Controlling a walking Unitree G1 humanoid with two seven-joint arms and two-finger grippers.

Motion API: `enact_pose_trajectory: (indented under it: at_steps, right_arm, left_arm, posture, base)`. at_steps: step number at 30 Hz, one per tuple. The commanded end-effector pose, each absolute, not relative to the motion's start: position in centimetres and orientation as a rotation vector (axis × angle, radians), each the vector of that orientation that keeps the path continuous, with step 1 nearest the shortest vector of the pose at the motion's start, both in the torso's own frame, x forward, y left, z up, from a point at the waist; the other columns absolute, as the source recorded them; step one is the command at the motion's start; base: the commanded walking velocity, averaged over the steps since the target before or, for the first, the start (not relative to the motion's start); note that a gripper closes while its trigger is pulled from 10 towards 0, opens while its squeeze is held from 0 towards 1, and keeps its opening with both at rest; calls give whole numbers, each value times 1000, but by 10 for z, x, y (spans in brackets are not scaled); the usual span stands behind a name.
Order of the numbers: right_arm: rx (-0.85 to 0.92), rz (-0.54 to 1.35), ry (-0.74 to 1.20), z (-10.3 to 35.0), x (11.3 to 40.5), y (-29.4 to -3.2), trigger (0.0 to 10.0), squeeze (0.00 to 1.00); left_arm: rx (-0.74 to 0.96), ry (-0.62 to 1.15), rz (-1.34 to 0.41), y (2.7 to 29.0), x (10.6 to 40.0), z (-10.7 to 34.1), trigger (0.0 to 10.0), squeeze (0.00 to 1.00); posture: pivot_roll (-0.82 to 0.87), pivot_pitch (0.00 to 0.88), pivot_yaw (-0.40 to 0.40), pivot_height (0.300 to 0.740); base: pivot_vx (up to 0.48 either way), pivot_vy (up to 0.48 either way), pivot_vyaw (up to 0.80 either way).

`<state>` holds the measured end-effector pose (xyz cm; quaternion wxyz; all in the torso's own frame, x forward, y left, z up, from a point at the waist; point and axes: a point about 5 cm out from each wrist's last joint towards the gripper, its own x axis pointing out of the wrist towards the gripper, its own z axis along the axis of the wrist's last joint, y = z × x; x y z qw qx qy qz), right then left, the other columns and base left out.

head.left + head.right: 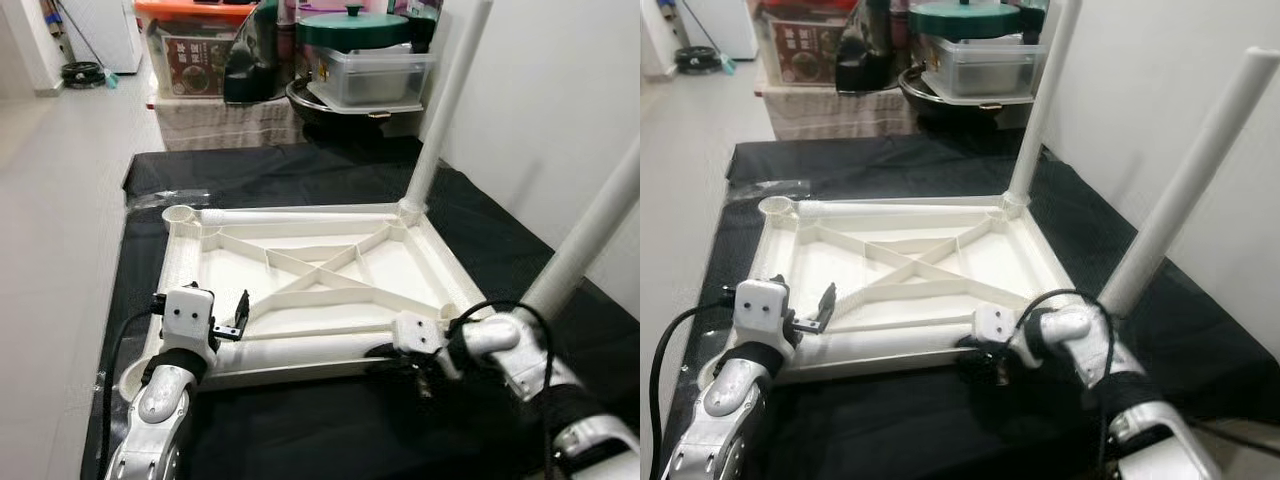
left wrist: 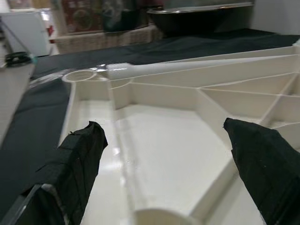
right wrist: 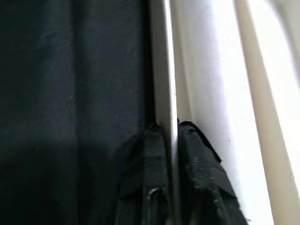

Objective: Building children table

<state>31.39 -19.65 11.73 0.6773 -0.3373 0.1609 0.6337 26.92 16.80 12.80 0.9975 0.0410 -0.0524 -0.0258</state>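
The right gripper (image 3: 171, 140) is clamped on the near rim of the upturned tabletop (image 1: 300, 275), while the left gripper (image 2: 164, 154) hangs spread wide above its left side.

L tool (image 2: 164, 154) fingers spread wide; R tool (image 3: 171, 140) apparently pinched shut.

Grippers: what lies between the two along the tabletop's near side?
A loose white leg lies along the tabletop's near edge, from the left gripper to the right gripper, in the eye views.
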Motion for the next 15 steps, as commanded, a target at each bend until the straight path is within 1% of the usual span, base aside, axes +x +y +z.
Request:
enact_pose_trajectory:
  at_steps: [1,2,7,11,15]
  right_arm:
    - [-766,1357,358,127,317,-213,0,0]
    - [-784,1366,377,130,316,-218,0,0]
    - [-783,1406,411,135,312,-228,0,0]
    - [-771,1421,402,135,310,-226,0,0]
    - [-739,1439,352,133,310,-219,0,0]
  left_arm:
    - [102,-95,-48,170,268,125,10000,0]
    - [101,-96,-48,170,268,125,10000,0]
    - [100,-95,-49,170,268,125,10000,0]
    - [99,-95,-51,169,268,125,10000,0]
    - [98,-96,-58,168,269,125,10000,0]
  posture:
    - [37,0,-88,740]
    - [34,0,-87,740]
    - [30,0,-86,740]
    - [29,0,-83,740]
    - [27,0,-80,740]
  base:
    - [0,0,0]
    - [0,0,0]
    - [0,0,0]
    - [0,0,0]
    - [0,0,0]
